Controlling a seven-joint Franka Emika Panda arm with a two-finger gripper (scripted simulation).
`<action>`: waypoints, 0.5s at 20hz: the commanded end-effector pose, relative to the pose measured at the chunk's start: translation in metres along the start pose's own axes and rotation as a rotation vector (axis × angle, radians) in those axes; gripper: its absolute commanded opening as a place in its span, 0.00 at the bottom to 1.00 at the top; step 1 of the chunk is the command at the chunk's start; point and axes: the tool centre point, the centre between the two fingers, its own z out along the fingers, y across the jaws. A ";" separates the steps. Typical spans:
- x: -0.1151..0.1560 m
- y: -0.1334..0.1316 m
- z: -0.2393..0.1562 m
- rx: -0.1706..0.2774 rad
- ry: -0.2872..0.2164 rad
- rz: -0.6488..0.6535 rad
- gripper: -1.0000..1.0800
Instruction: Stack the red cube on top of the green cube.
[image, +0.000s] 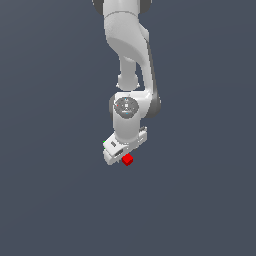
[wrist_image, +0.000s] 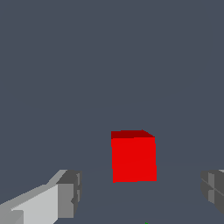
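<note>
The red cube (image: 127, 159) is a tiny bright red block on the grey floor, just beside the lower end of my white gripper (image: 118, 158). In the wrist view the red cube (wrist_image: 133, 157) lies in line with the gap of the gripper (wrist_image: 140, 194), a little beyond the grey fingertips (wrist_image: 70, 194), touching neither. The jaws stand wide apart and hold nothing. The green cube (image: 104, 143) shows only as a thin green sliver at the gripper's edge on the exterior view's left; the rest is hidden behind the hand.
The white arm (image: 131, 55) comes down from the top of the exterior view. A plain dark grey floor (image: 200, 200) lies all around.
</note>
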 end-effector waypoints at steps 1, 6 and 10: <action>0.002 0.000 0.003 0.000 0.001 -0.028 0.96; 0.003 0.000 0.006 0.001 0.002 -0.047 0.96; 0.003 0.000 0.005 0.001 0.001 -0.041 0.96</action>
